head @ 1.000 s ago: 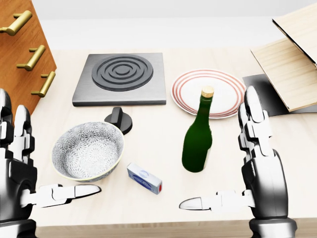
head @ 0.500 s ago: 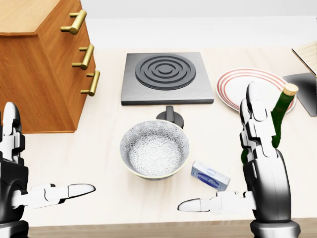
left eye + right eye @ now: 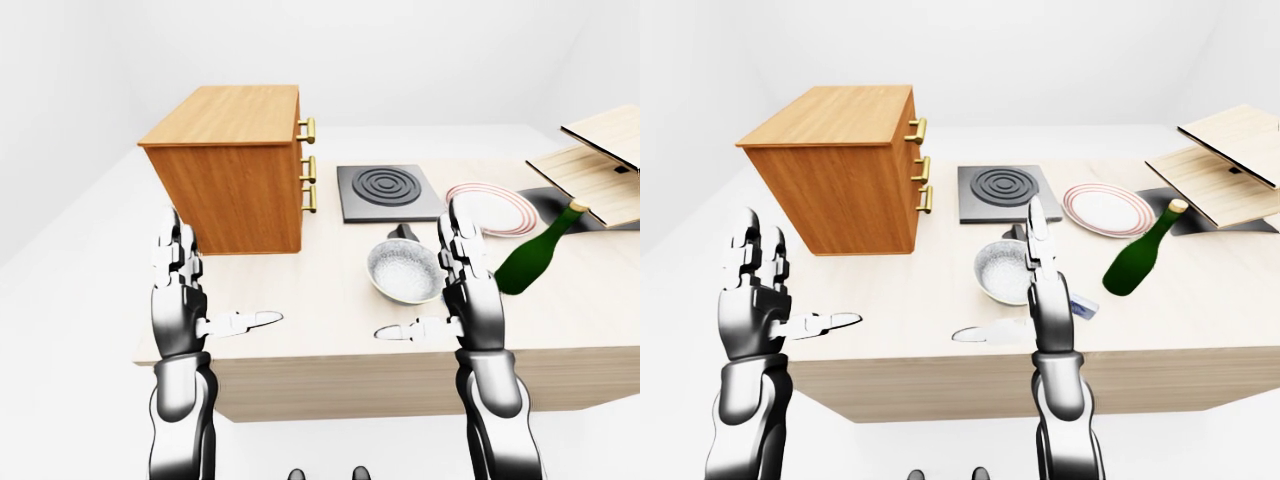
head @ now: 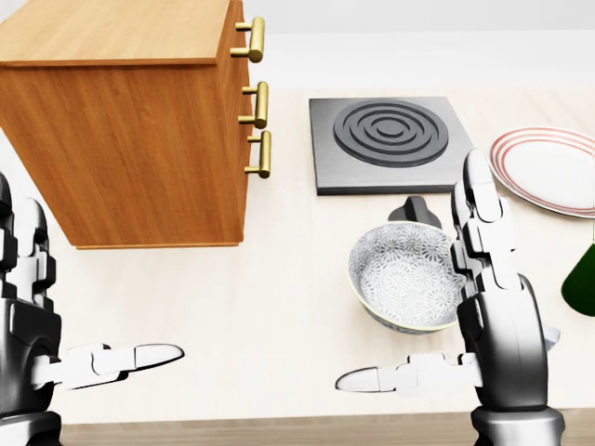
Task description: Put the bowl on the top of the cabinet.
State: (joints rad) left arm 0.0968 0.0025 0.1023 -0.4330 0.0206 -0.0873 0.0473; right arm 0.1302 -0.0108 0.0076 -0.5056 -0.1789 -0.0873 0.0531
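The patterned grey-white bowl (image 4: 406, 277) sits upright on the light wooden table (image 4: 279, 307), just below a black knob (image 4: 414, 212). My right hand (image 4: 488, 321) is open, fingers up and thumb pointing left, at the bowl's right rim and partly covering it. My left hand (image 4: 37, 344) is open and empty at the lower left, over the table's near edge. The wooden cabinet (image 3: 230, 112) with three brass handles (image 4: 257, 104) stands at the upper left, its flat top bare.
A grey hob (image 4: 386, 139) lies right of the cabinet, and a red-rimmed plate (image 4: 548, 172) right of that. A green bottle (image 3: 1140, 255) stands right of my right hand. A small blue-white box (image 3: 1085, 308) lies by the bowl. Wooden boards (image 3: 600, 170) sit far right.
The camera has moved left, so everything slides right in the picture and the cabinet fills the upper left. The bottle, upright before, still stands. Both hands keep their open pose.
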